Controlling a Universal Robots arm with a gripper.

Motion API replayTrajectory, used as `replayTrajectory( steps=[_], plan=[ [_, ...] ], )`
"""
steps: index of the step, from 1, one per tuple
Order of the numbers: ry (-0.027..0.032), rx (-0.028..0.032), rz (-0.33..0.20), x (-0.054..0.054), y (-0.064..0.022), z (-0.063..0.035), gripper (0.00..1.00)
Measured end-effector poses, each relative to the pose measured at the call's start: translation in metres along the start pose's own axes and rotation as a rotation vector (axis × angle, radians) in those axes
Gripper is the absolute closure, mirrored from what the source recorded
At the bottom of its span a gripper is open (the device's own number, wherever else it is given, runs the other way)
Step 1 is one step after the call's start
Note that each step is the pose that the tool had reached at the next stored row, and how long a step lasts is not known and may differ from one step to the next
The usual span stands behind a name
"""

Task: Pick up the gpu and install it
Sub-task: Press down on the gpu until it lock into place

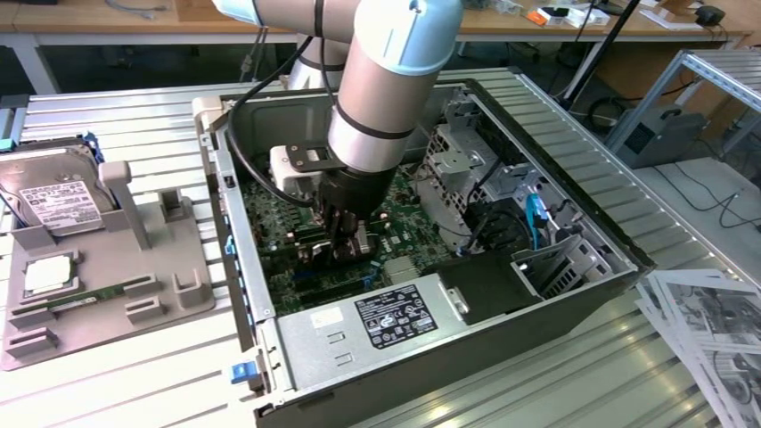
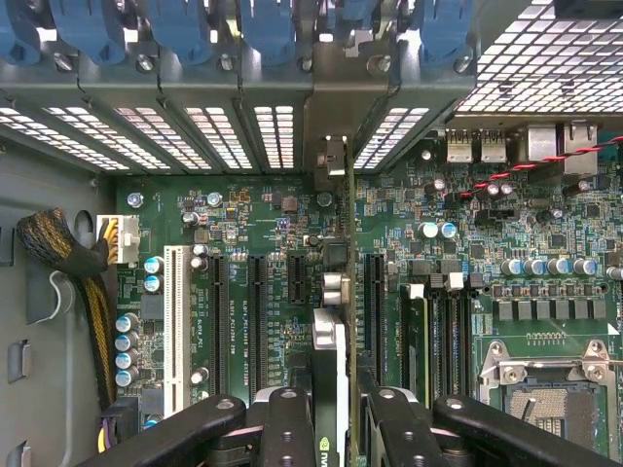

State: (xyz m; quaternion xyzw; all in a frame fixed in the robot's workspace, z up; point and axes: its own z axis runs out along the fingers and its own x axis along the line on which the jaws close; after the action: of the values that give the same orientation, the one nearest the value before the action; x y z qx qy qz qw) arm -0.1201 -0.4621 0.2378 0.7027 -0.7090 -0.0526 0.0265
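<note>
**Inside the case: card held edge-on over the slots**

Down inside the open black desktop computer case [image 1: 594, 267], which lay on its side on the slatted metal table [image 1: 571, 374], I had the grey and light-blue robot arm [image 1: 387, 80] reaching onto the green motherboard [image 2: 282, 292]. By my reading the pickup was done and the install was the step in hand.

To the exterior view's left, the grey plastic parts holder [image 1: 119, 267] carried a boxy hard drive with a white label [image 1: 53, 201], and I saw no card left on it.

At the wrist, the black two-fingered gripper [image 2: 336, 413] stood narrowed, its fingers [image 2: 287, 423] pressed against either face of the thin dark gpu card [image 2: 331, 360]. I saw the card edge-on, running away from the claw toward the perforated rear wall of the case, where its narrow silver bracket [image 2: 334, 161] stood against a slot opening. The card sat between two long black expansion slots [image 2: 373, 302], close over the board; whether its edge connector had already entered a slot I could not tell.

I judged that seating it would call for the card's lower edge to be lined up squarely along one slot, with the bracket in its rear opening, then a straight, even press toward the board. Any tilt risked jamming the connector.
</note>
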Motion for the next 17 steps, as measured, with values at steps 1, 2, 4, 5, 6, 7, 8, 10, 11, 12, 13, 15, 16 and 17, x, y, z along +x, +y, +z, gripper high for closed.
replayTrajectory(
  steps=[1,2,4,5,6,7,8,10,11,12,13,15,16,17],
  plan=[
    [-0.001,0.0012,0.0,0.0,-0.0001,0.001,0.73],
    [0.0018,-0.0001,0.0,0.0,0.0001,-0.0002,0.67],
    [0.0032,-0.0009,0.0,0.0,0.0001,-0.0009,0.6],
    [0.0034,-0.001,0.0,0.0,0.0001,-0.001,0.6],
    [0.0034,-0.001,0.0,0.0,0.0001,-0.001,0.6],
    [0.0033,-0.001,0.0,0.0,0.0001,-0.0009,0.6],
    [0.0035,-0.0011,0.0,0.0,0.0001,-0.0011,0.6],
    [0.0034,-0.001,0.0,0.0,0.0001,-0.001,0.6],
    [0.0039,-0.0013,0.0,0.0,0.0002,-0.0019,0.6],
    [0.0037,-0.0011,0.0,0.0,0.0005,-0.0039,0.6],
    [0.0034,-0.0009,0.0,0.0,0.0006,-0.0048,0.6],
    [0.0034,-0.0002,0.0,0.0,0.001,-0.009,0.6],
    [0.0033,0.0008,0.0,0.0,0.0014,-0.0128,0.6],
    [0.0034,0.0014,0.0,0.0,0.0019,-0.0166,0.6]
  ],
)
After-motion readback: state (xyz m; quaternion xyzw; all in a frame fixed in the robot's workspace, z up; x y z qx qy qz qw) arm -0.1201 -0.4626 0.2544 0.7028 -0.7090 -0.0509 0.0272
